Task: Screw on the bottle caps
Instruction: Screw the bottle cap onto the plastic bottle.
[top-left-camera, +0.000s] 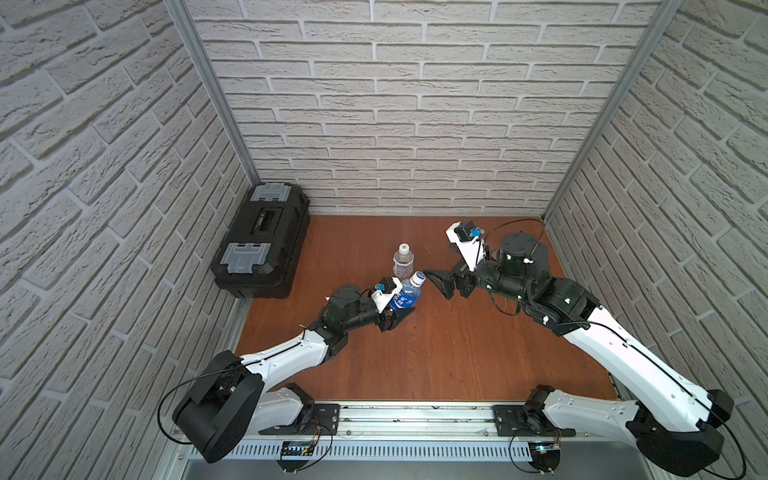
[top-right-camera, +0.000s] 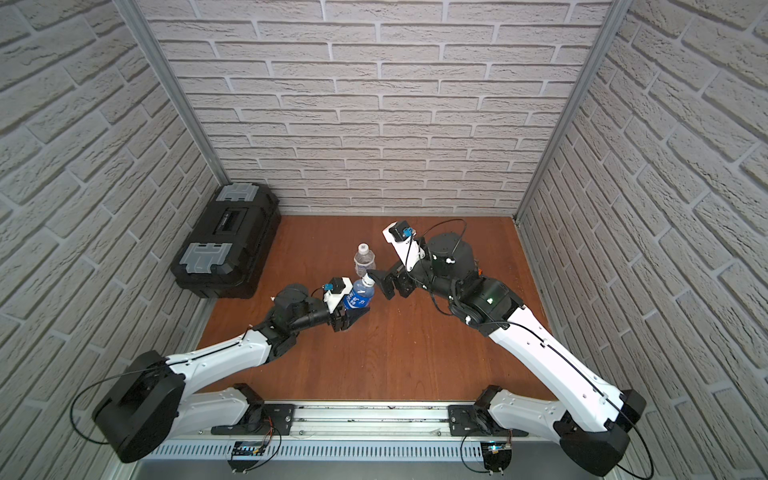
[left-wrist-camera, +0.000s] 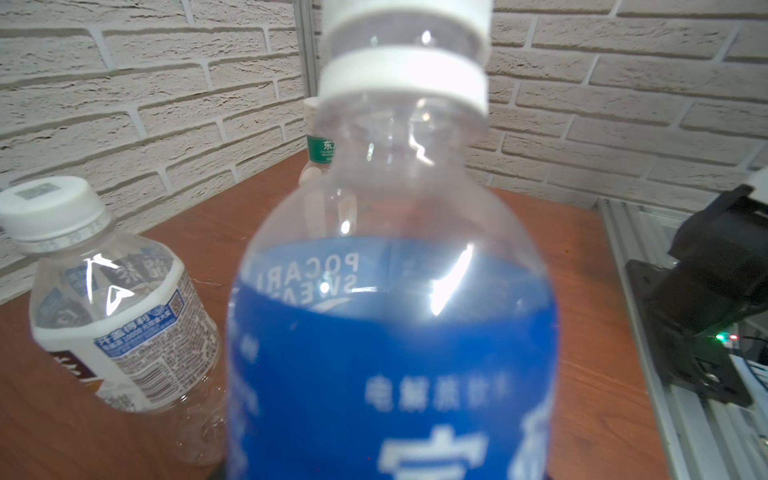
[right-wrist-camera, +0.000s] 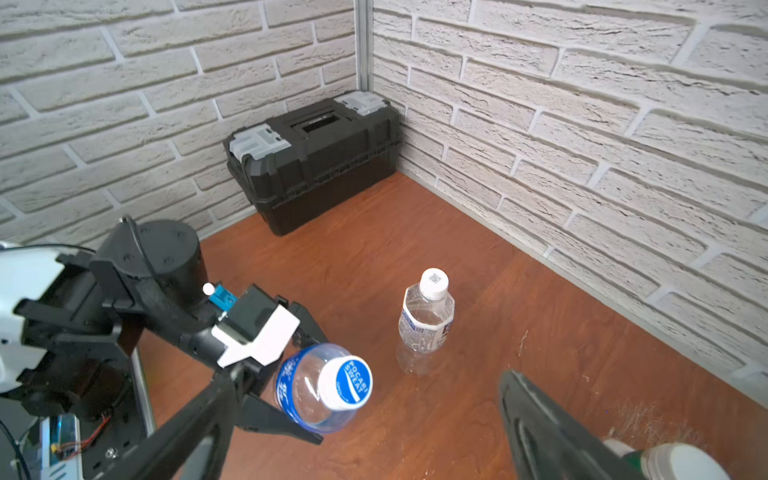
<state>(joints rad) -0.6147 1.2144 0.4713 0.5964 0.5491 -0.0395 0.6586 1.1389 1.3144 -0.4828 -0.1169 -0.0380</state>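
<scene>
The left gripper (right-wrist-camera: 316, 390) is clamped across the body of the blue-labelled bottle (top-left-camera: 404, 298), with a black finger (right-wrist-camera: 274, 419) on each side of the clear plastic. The bottle leans, its neck pointing toward the right gripper (top-left-camera: 436, 284). The blue cap (right-wrist-camera: 348, 382), with its white mark, sits on the neck; I cannot tell how tightly it is turned down. The right gripper is spread wide and holds nothing. Its fingertips are near the blue cap, and the right wrist view shows them apart from it.

Just behind the held bottle, toward the back wall, the white-labelled bottle (top-left-camera: 403, 262) stands upright on the wooden table (top-left-camera: 415, 357). It has the small white cap (right-wrist-camera: 433, 282) on it.

The third bottle (left-wrist-camera: 320, 150), marked by a green neck band, wears the wider white cap (right-wrist-camera: 681, 459). It stands close by one right gripper finger in the right wrist view and is hidden in both top views.

A black toolbox (top-left-camera: 262, 243) with grey latches sits closed in the far left corner, against the brick-patterned walls.
</scene>
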